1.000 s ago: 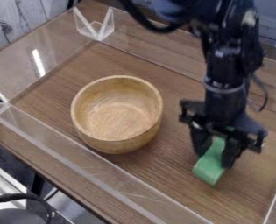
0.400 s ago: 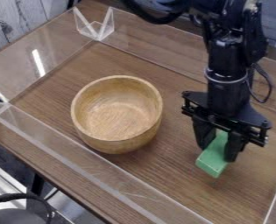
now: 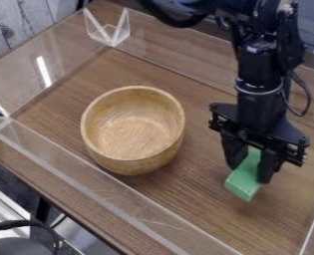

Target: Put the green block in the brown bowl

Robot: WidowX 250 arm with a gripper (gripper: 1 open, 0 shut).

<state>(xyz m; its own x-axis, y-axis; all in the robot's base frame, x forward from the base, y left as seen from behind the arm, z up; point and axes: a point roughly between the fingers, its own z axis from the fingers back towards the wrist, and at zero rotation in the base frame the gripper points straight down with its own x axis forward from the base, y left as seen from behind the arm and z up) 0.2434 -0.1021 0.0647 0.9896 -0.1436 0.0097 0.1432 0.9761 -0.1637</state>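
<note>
The green block [image 3: 244, 184] is a bright green bar, tilted, its lower end at or just above the wooden tabletop [image 3: 159, 65] on the right side. My black gripper [image 3: 254, 171] comes straight down over it, and its two fingers are shut on the block's upper part. The brown bowl [image 3: 125, 157] stands upright to the left of the gripper, about a hand's width away. It is round, light wood, and nothing lies inside it.
A low clear acrylic wall [image 3: 40, 149] runs around the table's edges. A small clear plastic stand [image 3: 109, 28] sits at the back left. The arm's black links and cables [image 3: 259, 50] rise above the gripper at the upper right.
My gripper has shifted slightly right and upward with the green block between its fingers. The bowl has not moved.
</note>
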